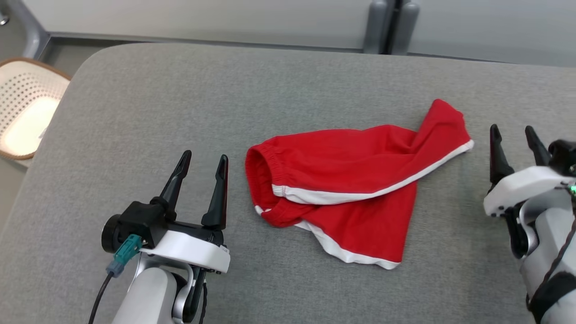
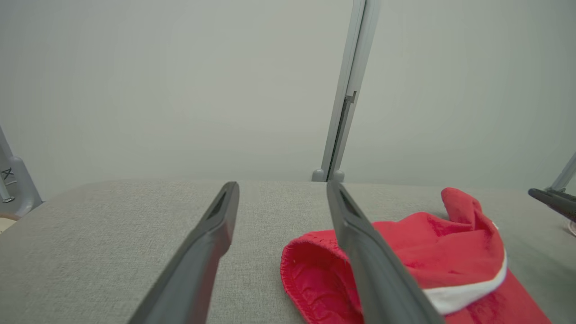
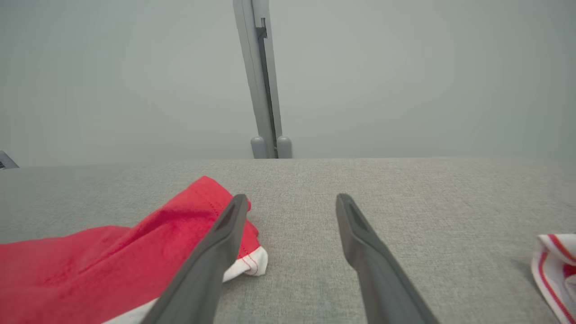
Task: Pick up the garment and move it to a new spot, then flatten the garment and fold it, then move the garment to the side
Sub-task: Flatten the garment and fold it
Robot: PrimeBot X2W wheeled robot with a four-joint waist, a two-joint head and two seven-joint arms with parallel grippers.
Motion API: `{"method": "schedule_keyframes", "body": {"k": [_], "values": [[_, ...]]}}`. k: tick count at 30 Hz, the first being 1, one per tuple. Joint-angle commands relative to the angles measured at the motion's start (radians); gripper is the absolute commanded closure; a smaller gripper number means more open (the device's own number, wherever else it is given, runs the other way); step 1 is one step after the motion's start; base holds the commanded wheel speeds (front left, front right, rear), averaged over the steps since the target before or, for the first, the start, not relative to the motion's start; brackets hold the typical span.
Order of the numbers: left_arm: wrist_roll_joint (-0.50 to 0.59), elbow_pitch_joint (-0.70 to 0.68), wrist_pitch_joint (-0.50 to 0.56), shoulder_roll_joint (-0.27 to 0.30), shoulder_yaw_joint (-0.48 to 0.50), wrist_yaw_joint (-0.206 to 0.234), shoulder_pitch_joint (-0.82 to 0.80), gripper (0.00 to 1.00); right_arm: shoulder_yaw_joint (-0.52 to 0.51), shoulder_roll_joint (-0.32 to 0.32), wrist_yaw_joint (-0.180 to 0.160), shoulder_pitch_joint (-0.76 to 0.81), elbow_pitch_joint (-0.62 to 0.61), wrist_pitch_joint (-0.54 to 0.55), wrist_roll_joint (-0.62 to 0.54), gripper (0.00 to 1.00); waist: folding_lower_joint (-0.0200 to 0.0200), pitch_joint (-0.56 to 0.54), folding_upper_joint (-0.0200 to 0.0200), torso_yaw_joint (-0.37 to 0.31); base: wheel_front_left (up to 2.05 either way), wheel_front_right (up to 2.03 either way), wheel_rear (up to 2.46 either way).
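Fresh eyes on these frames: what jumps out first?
The red garment, white-trimmed and rumpled, lies in the middle of the grey table. The left gripper and the right gripper flank it, both open and holding nothing. A perforated basket sits beyond the table's left edge.

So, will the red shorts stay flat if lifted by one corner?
Probably floppy: the red shorts lie creased and twisted on the grey table. Likely light too, being thin cloth, so a push may bunch them.
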Motion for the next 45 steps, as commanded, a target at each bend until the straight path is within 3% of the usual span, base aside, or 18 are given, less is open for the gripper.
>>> {"method": "schedule_keyframes", "body": {"k": [1,5,11,15,29,39,41,45], "values": [[0.008,-0.004,0.001,0.004,0.003,-0.005,0.010,0.00,-0.005,0.009,0.000,0.052,-0.041,-0.022,0.020,0.00,0.0000,-0.025,0.0000,-0.035,0.00,0.00,0.00],[0.012,-0.003,0.001,0.003,0.000,-0.009,0.029,0.00,-0.042,0.015,0.000,0.135,-0.117,-0.035,0.025,0.00,0.0000,-0.042,0.0000,-0.064,0.00,0.00,0.00],[0.024,0.028,0.001,0.004,-0.017,-0.019,0.059,0.00,-0.154,0.108,0.000,0.321,-0.346,-0.036,-0.012,0.00,0.0000,-0.059,0.0000,-0.110,0.00,0.00,0.00],[0.027,0.054,0.001,0.004,-0.031,-0.027,0.062,0.00,-0.174,0.148,0.000,0.392,-0.428,-0.037,-0.043,0.00,0.0000,-0.059,0.0000,-0.131,0.00,0.00,0.00],[0.020,0.263,0.000,0.010,-0.103,-0.078,-0.015,0.00,-0.179,0.173,0.000,0.393,-0.458,-0.037,-0.087,0.00,0.0000,-0.025,0.0000,-0.173,0.00,0.00,0.00],[0.016,0.344,0.001,0.019,-0.092,-0.076,-0.083,0.00,-0.194,0.179,0.000,0.381,-0.464,-0.037,-0.093,0.00,0.0000,0.009,0.0000,-0.190,0.00,0.00,0.00],[0.013,0.342,0.000,0.018,-0.090,-0.078,-0.090,1.00,-0.198,0.180,0.000,0.381,-0.464,-0.037,-0.095,0.00,0.0000,0.012,0.0000,-0.188,0.00,0.00,0.00],[0.015,0.316,0.001,0.018,-0.092,-0.080,-0.098,1.00,-0.199,0.182,0.000,0.376,-0.458,-0.037,-0.097,0.00,0.0000,0.013,0.0000,-0.172,0.00,0.00,0.00]]}}
